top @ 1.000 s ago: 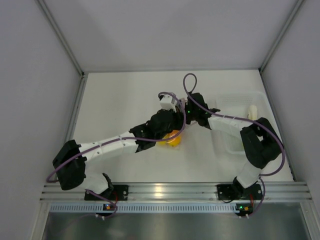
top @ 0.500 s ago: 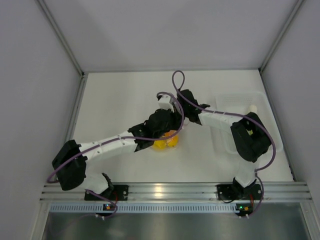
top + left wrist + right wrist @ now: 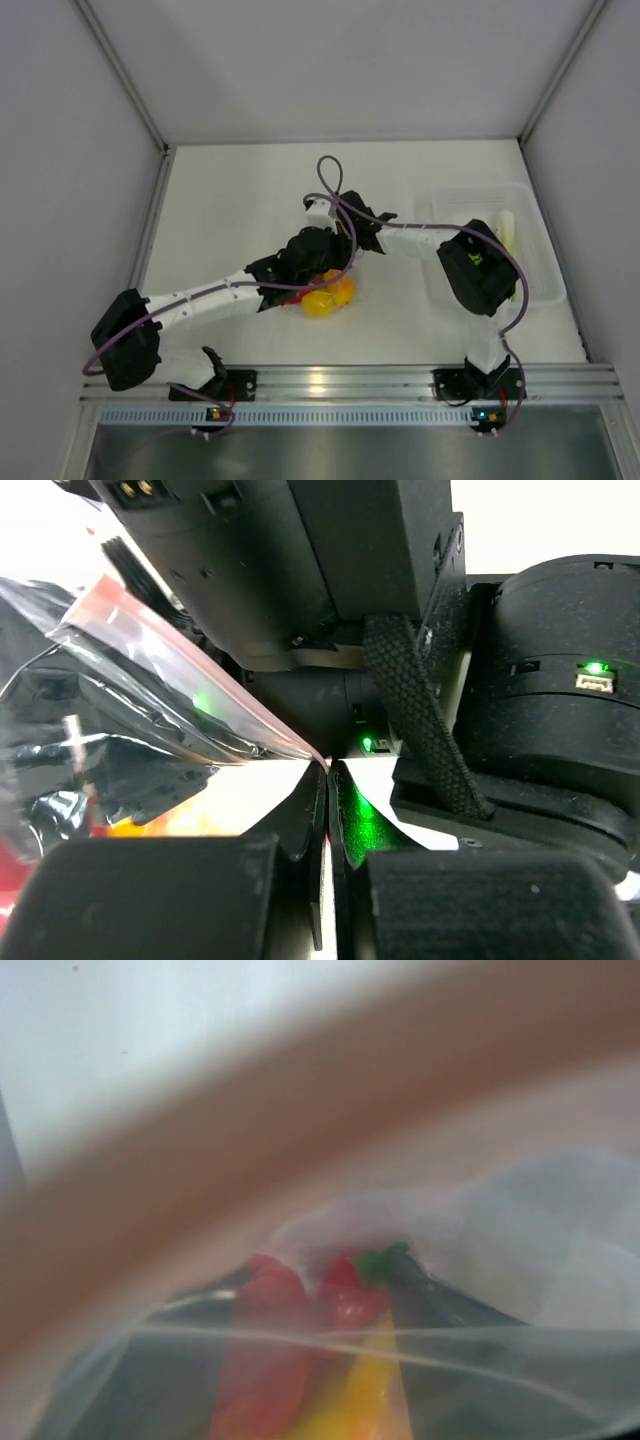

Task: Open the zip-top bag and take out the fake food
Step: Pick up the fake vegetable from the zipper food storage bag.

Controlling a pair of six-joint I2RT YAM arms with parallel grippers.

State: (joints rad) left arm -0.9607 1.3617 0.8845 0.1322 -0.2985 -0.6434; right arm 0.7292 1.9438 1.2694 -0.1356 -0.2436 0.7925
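Left pincer [image 3: 328,780] is clamping the bag [image 3: 165,690] by its pink zip edge, left of the tray [image 3: 545,290]. Right pincer [image 3: 352,238] is hovering beside it; whether wide or narrow, I cannot tell. Red and yellow food [image 3: 335,1305] is sitting inside the bag on the counter [image 3: 230,200].

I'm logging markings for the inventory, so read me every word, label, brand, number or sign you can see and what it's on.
No readable text in any view.
zip-top bag: clear film and a pink strip, no print visible.
black arm housing: only a green light and a small pale port, no lettering.
fake food and tray: no markings seen; the right wrist view is blurred.
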